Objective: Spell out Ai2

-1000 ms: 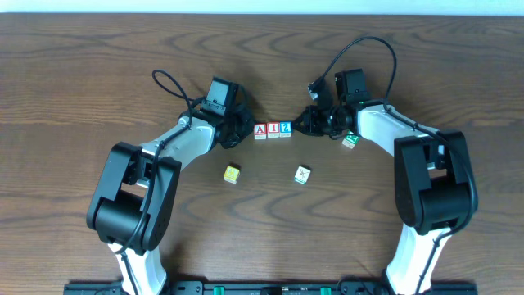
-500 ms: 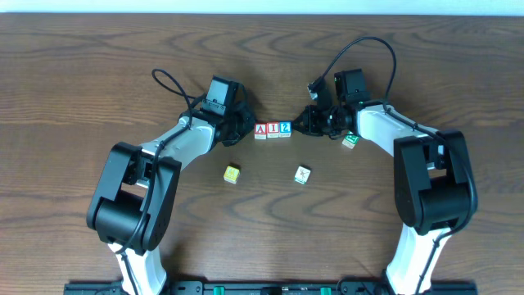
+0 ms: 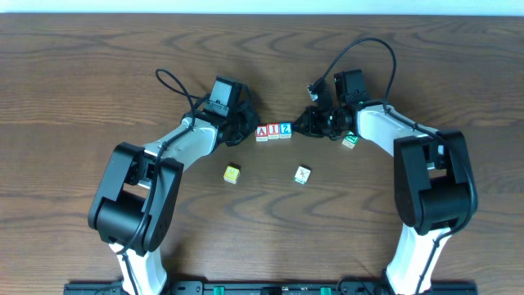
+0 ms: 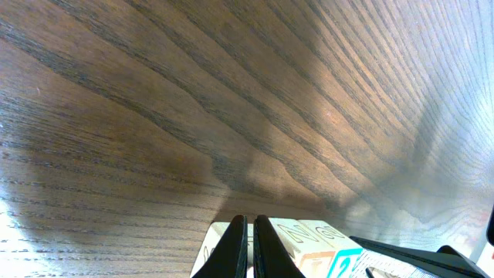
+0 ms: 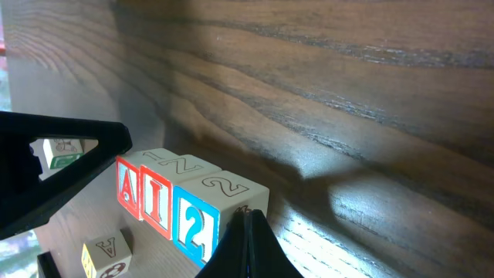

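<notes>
Where the overhead view looks down on the dark wooden tabletop point(image 3: 98, 65), the three letter cubes stand in a tight row near the middle: the red-framed "A" cube point(image 3: 262, 131), the red-framed "I" cube point(image 3: 273, 130) and the blue-framed "2" cube point(image 3: 285, 129), each touching the next. The left hand point(image 3: 250, 131) sits just beside the "A" end and the right hand point(image 3: 298, 124) just beside the "2" end. A green-marked cube point(image 3: 350, 140) lies by the right arm. A yellow cube point(image 3: 232, 173) and another small cube point(image 3: 302, 174) lie apart, nearer the robot.

In the left wrist view, the left hand's fingers point(image 4: 235, 245) are pressed nearly together, with only a thin slit between them. Their tips are at the tops of the cubes along the bottom edge.

In the right wrist view, the right hand's fingers point(image 5: 248, 245) are closed into one narrow wedge, holding nothing. Its tip is at the lower corner of the "2" cube. The letters A, I and 2 read left to right, and the left hand shows as a dark shape beyond the "A".
</notes>
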Robot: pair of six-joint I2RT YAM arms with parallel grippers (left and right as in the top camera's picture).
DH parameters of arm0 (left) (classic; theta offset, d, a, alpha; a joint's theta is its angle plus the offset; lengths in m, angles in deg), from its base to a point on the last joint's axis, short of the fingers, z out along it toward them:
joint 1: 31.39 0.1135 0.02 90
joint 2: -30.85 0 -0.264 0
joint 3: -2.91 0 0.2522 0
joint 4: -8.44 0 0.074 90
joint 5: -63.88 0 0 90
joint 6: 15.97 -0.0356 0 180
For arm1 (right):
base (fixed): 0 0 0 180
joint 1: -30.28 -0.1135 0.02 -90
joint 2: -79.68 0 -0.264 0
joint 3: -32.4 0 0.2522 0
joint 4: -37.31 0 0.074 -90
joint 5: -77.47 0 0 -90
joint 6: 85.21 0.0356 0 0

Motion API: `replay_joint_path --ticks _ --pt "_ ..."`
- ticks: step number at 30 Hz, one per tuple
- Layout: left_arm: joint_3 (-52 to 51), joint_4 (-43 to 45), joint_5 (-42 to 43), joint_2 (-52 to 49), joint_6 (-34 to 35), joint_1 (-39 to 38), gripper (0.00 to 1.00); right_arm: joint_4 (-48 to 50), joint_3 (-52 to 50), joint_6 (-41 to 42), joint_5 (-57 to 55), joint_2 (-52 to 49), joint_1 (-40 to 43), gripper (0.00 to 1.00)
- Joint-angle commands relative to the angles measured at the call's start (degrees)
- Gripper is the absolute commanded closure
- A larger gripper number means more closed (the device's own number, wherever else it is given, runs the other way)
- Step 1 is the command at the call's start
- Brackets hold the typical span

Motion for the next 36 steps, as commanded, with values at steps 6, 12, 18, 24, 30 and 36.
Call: replay_joint_path --ticks 6,12,18,24,30,36 --pt "-0.33 0.04 -1.70 -0.79 -1.95 3.15 0.94 -1.38 -0.17 0.74 0.46 -0.28 -0.55 0.99" --pt "-0.33 -0.02 -1.49 -0.79 -1.97 5.31 0.94 -2.05 -0.17 0.74 0.55 -0.28 -0.55 0.99" --pt "-0.33 -0.61 -1.44 -0.79 -1.97 5.35 0.94 -2.67 -0.17 0.74 0.98 -0.28 -0.83 0.99" --pt "-0.33 -1.57 -1.44 -0.79 -1.95 5.35 0.94 -2.93 -0.17 0.70 1.14 -0.28 -1.73 0.99" --pt "-0.33 -1.81 -1.44 -0.79 -2.32 5.35 0.94 -2.95 -0.17 0.72 0.63 -0.28 -2.14 0.99" --pt "-0.33 -2.38 -1.33 -0.72 -3.87 5.44 0.94 -3.04 -0.11 0.72 -3.26 -0.24 -1.55 0.99"
